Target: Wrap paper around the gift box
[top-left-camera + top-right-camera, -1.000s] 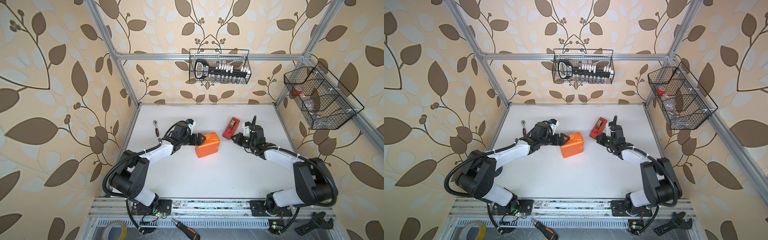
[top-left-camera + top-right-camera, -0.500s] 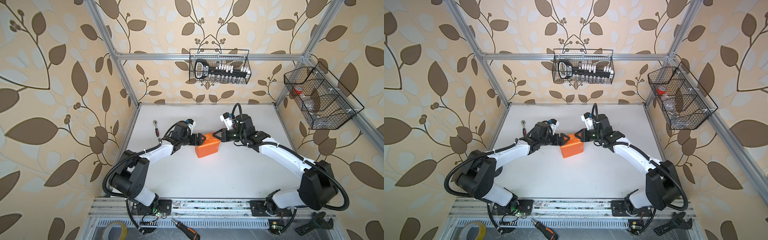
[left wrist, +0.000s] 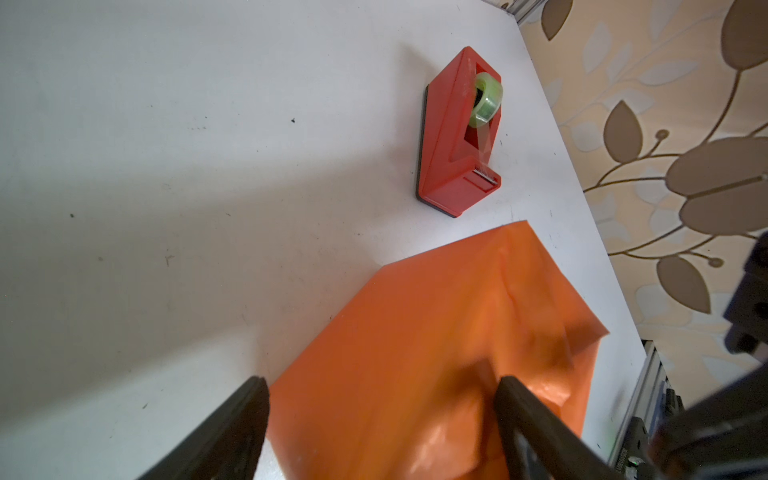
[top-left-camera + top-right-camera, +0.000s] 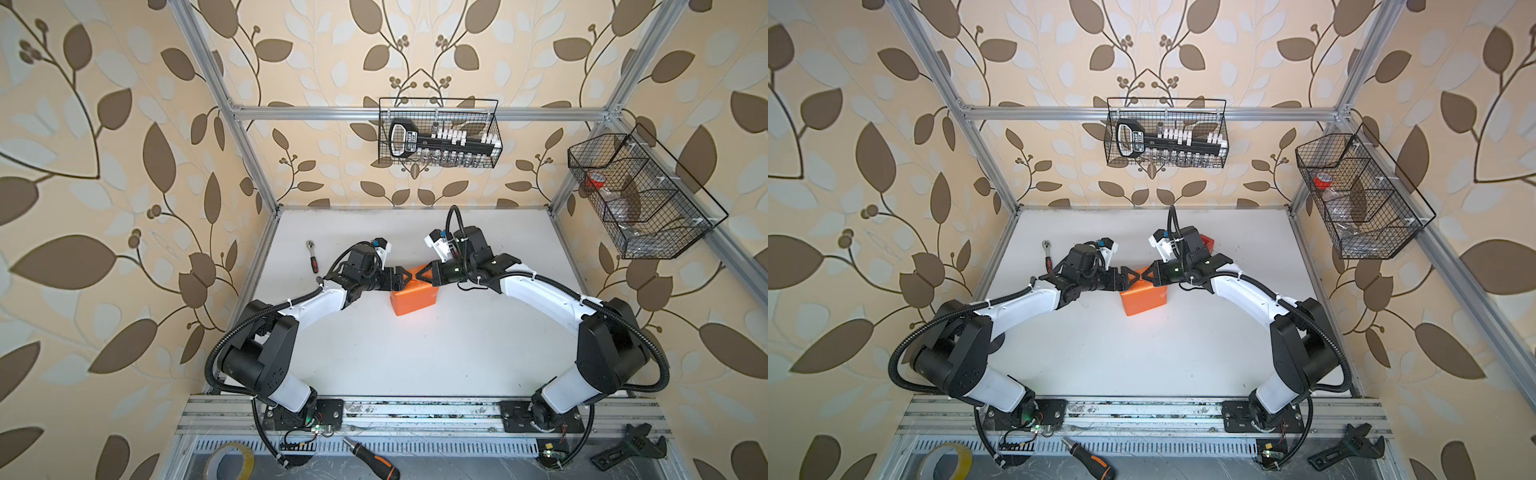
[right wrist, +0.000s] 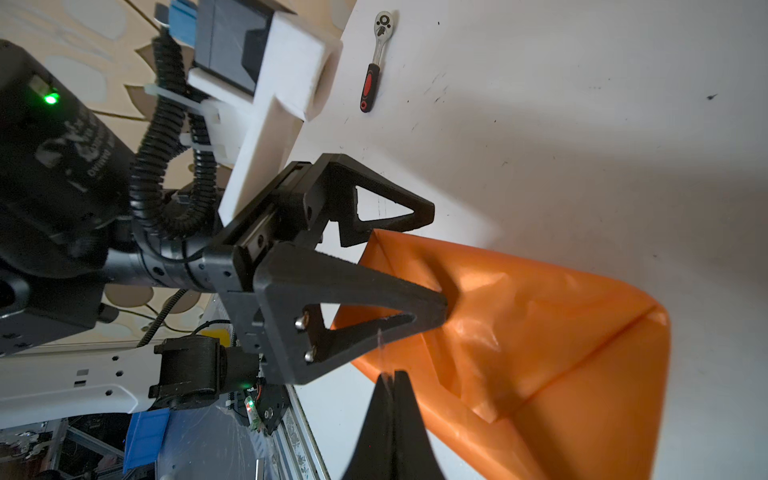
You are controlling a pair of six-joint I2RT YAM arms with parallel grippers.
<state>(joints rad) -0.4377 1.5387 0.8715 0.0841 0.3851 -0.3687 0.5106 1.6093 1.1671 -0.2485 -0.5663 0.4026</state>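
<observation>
Orange paper (image 4: 415,297) is folded around a blocky parcel at mid worktop (image 4: 415,361), a bit toward the back wall. The gift box is fully hidden under the paper. There are creases and a diagonal fold on the paper's end face in the right wrist view (image 5: 561,353).

The left hand (image 4: 401,276) is at the parcel's left end with its fingers (image 3: 523,411) spread wide. One finger presses on the paper and the other sits just beside the paper's edge, so it is open and not clamping.

The right hand (image 4: 417,274) hovers over the parcel's top back edge, tip to tip with the left hand and pinched fully closed. A faint clear sliver (image 5: 381,349) shows at its tips; I cannot tell whether it is held.

A red tape dispenser (image 3: 453,145) stands near the paper without touching it, and is mostly behind the right arm in a top view (image 4: 1206,241). A ratchet wrench (image 4: 312,257) lies by the left edge of the worktop.
</observation>
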